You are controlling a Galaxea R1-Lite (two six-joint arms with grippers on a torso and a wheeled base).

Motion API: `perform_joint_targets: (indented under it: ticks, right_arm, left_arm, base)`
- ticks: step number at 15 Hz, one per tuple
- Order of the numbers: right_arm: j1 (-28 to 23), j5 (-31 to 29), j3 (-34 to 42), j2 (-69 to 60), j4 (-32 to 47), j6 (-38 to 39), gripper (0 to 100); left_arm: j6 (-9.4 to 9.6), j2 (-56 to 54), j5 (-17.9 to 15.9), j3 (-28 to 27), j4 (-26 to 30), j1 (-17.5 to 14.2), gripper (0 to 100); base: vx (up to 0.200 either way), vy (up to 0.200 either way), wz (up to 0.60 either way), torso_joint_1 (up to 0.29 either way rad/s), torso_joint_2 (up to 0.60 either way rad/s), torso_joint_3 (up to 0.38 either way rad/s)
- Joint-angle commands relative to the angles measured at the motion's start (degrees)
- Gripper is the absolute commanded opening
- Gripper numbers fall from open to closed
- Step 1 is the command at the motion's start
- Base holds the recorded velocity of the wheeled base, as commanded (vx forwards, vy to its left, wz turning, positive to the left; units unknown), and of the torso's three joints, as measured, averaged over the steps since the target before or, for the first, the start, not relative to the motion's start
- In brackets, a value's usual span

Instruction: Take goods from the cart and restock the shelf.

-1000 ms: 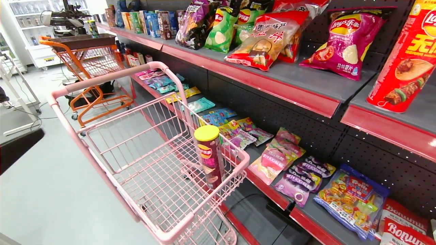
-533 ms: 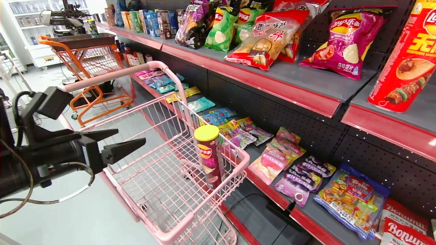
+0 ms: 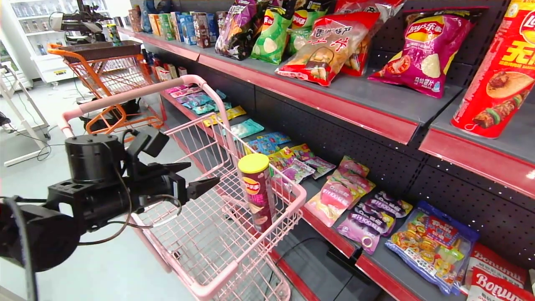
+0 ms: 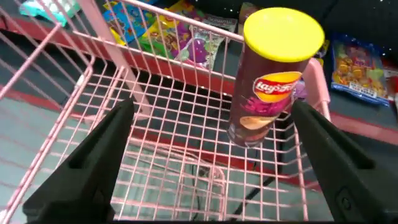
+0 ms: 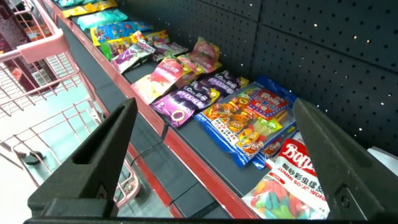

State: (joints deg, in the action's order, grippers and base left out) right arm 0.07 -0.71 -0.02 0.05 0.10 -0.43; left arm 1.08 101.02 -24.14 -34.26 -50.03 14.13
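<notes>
Beside the shelf [image 3: 317, 100], over the pink cart [image 3: 217, 282]: brought the left gripper [image 3: 204, 173] farther in from the handle end toward the chip can [image 3: 256, 192] standing upright in the basket's far corner, probably lining up a grasp. Spread wide, touching nothing; right gripper [image 5: 214, 102] likewise spread above the lower snack packets [image 5: 249, 118].

The upper shelf [image 3: 376, 97], grey with a red front edge, carries a green chip bag [image 3: 271, 37], a red-and-clear snack bag [image 3: 326, 50], a magenta chip bag [image 3: 426, 50] and a tall red canister [image 3: 497, 71]. The lower shelf [image 3: 382, 261] holds flat pink pouches [image 3: 334, 200], purple pouches [image 3: 372, 219] and a blue-edged bag of sweets [image 3: 430, 244]. On the grey floor [image 3: 104, 278] beside it stands the pink cart [image 3: 200, 288], a yellow-lidded chip can [image 3: 257, 192] upright in its basket
</notes>
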Motion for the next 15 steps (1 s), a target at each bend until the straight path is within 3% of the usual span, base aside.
perform_joint_targets:
  ticks: [1,12,15]
  right_arm:
    - [0.0,0.1,-0.1,0.0,0.0,0.0,100]
    - [0.0,0.1,-0.1,0.0,0.0,-0.2,100]
    - [0.0,0.1,-0.1,0.0,0.0,-0.2,100]
  left_arm:
    - [0.06,6.8,-0.1,-1.4,-1.4,2.6,100]
    - [0.06,17.3,0.3,-14.1,-1.4,9.3,100]
    - [0.06,19.6,0.6,-16.5,-1.5,9.7,100]
  base:
    - [0.0,0.0,0.0,0.0,0.0,0.0]
    - [0.0,0.0,0.0,0.0,0.0,0.0]
    - [0.0,0.0,0.0,0.0,0.0,0.0]
